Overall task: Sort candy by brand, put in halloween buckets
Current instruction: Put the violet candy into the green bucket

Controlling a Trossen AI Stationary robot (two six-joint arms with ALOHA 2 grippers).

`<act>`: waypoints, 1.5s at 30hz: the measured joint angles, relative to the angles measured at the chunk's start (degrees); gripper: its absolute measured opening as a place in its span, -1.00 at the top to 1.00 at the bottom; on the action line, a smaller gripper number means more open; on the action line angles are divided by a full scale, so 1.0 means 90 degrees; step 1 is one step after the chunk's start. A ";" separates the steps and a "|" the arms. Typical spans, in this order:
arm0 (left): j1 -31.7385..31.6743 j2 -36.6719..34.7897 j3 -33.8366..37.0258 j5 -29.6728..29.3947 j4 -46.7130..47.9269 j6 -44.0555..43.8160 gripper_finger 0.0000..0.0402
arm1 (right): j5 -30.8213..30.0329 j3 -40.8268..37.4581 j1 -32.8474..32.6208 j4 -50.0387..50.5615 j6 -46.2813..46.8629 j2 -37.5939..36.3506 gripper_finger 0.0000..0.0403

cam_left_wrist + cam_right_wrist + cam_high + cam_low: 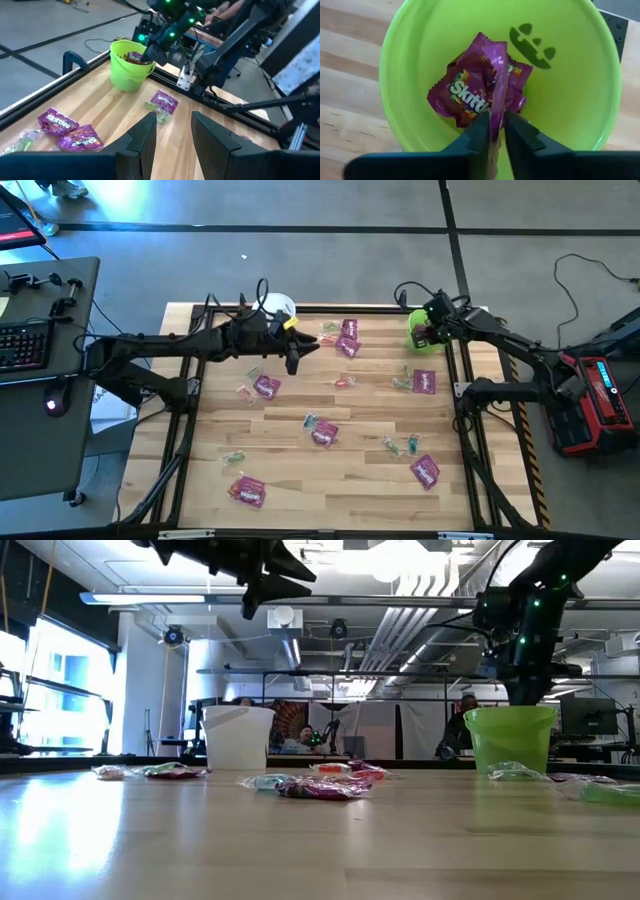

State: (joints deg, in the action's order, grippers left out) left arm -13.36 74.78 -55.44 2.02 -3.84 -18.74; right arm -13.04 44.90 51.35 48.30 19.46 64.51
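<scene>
From above, our right gripper [430, 328] hovers over the green bucket [417, 332] at two o'clock; loose candy [323, 433] scatters mid-table, many pieces touching. At table level, the white bucket [238, 736] stands clear. Our left gripper [171, 131] gapes empty. Our right fingers [479, 131] pinch a purple packet [480, 90], light, crinkly, best taken by its flat edge.

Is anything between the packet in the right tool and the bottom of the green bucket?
Nothing visible blocks it. The right tool pinches a purple packet directly over the open green bucket; below lie only purple packets already dropped in, which it would land on.
</scene>
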 joint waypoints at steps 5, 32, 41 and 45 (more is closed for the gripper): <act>-0.0204 0.0000 0.0000 0.0369 0.0051 0.0203 0.43 | 0.0250 0.0362 -0.0002 0.0131 0.0002 0.0000 0.33; -0.0207 0.0000 0.0000 -0.0088 0.0114 0.0334 0.43 | 0.0946 0.0955 -0.3098 -0.2890 0.0250 0.0069 0.49; -0.0207 0.0000 0.0000 -0.0090 0.0124 0.0422 0.43 | 0.0910 0.0955 -0.3429 -0.3621 -0.0097 0.1376 -0.03; -0.0207 0.0000 0.0000 -0.0090 0.0182 0.0377 0.43 | 0.0498 0.0955 -0.3497 -0.4018 -0.0650 0.1911 -0.21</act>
State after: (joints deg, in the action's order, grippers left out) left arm -15.22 74.78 -55.44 1.21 -2.20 -15.34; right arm -8.55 53.49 19.88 12.14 13.61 81.71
